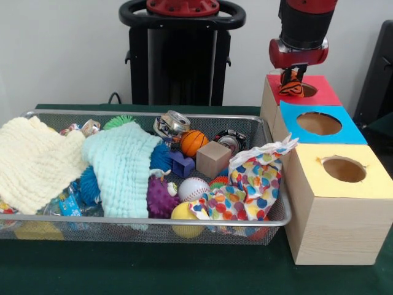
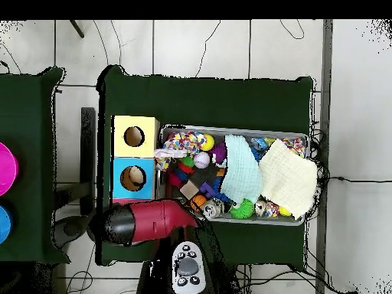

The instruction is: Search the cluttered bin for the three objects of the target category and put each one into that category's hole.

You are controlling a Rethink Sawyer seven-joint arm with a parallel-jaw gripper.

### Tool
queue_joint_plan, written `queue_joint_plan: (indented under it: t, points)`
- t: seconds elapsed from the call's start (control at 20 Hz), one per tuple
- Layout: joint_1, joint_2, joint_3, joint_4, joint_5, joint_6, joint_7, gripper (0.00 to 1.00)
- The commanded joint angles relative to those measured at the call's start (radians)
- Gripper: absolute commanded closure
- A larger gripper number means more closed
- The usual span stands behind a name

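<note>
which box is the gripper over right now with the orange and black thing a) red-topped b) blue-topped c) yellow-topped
a: in the front view the gripper holds the orange and black object right above the hole of the red-topped wooden box, not the other two boxes.

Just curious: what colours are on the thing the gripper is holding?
Orange with black stripes, seen best in the front view, above the red box.

Dark green table (image 1: pixel 153 270) bearing a wire mesh bin (image 1: pixel 270 215) beside three wooden boxes (image 1: pixel 331 227), red-, blue- and yellow-topped.

Orange-black object (image 1: pixel 292 86) hangs over red box's hole (image 1: pixel 309 90).
</note>
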Motion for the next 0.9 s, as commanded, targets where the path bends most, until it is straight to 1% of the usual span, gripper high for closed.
queue_joint_plan:
  t: [0.05,0.25,0.65,0.9]
  points:
    - [0.036,0.173,0.009,-0.001,0.021,-0.036,0.211,1.0]
    - [0.041,0.172,0.011,0.007,0.045,-0.035,0.213,1.0]
    - [0.09,0.173,-0.022,-0.009,0.078,-0.025,0.231,1.0]
    - [0.123,0.155,-0.032,-0.008,0.11,-0.01,0.249,1.0]
